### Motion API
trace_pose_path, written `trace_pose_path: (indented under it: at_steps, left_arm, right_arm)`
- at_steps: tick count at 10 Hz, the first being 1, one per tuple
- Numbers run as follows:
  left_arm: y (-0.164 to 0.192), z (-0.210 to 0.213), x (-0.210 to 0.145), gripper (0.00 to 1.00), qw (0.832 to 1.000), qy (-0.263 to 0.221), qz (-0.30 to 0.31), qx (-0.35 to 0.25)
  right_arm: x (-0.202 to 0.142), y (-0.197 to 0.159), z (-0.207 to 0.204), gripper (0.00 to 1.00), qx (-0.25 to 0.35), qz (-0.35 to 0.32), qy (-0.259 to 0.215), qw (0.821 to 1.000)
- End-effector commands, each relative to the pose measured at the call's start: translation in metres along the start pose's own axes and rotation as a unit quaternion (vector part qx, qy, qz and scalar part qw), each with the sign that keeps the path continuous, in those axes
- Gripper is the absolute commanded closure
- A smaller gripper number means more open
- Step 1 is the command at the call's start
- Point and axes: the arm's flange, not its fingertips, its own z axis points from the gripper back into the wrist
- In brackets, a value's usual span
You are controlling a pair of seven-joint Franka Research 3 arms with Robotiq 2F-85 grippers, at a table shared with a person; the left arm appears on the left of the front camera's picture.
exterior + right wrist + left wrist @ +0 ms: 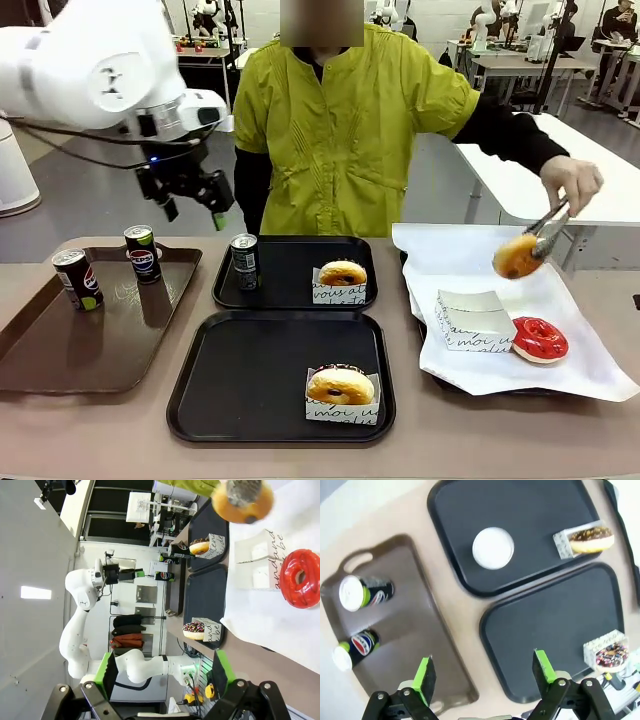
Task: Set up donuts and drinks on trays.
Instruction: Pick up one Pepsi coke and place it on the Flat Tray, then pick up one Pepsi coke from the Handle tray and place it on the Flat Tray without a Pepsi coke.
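Note:
My left gripper [195,214] hangs open and empty above the table's far left. In the left wrist view the left gripper [484,674] looks down on the table. A can [244,261] and a boxed donut [342,281] stand on the far black tray [290,252]. The near black tray [250,372] holds one boxed donut [341,392]. Two cans [77,278] [143,253] stand on the brown tray [60,345]. The person's tongs [548,228] hold an orange donut [518,256] above the paper. My right gripper [164,669] is open, looking at a red donut [300,578].
At the right, a tray lined with white paper [590,370] carries an empty white box [475,318] and the red donut [540,339]. The person stands at the far side, one hand [572,180] over that paper. Bare table [100,430] runs along the near edge.

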Motion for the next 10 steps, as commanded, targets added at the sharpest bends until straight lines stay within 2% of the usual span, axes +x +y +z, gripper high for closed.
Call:
trace_pose_path:
  at_steps: [1,2,3,8,9,10]
  left_arm:
    - [0.016,0.002,-0.028,0.00,1.000,0.005,0.010,0.002]
    - [0.020,0.004,-0.023,0.00,1.000,0.004,0.025,0.001]
    - [0.011,0.000,-0.014,0.00,1.000,0.004,0.007,0.002]
    - [0.011,-0.001,-0.017,0.00,1.000,0.005,0.007,0.005]
    - [0.035,0.005,-0.005,0.00,0.998,0.050,0.037,-0.006]
    - [0.057,0.015,-0.020,0.00,0.994,0.080,0.070,-0.024]
  right_arm:
    - [0.001,0.000,-0.001,0.00,0.006,0.005,-0.006,1.000]
    - [0.001,0.000,-0.001,0.00,0.006,0.005,-0.006,1.000]
    - [0.001,0.000,-0.001,0.00,0.006,0.005,-0.006,1.000]
    - [0.001,0.000,-0.001,0.00,0.006,0.005,-0.006,1.000]
    - [0.001,0.000,-0.001,0.00,0.006,0.005,-0.006,1.000]
    - [0.001,0.000,-0.001,0.00,0.006,0.005,-0.006,1.000]
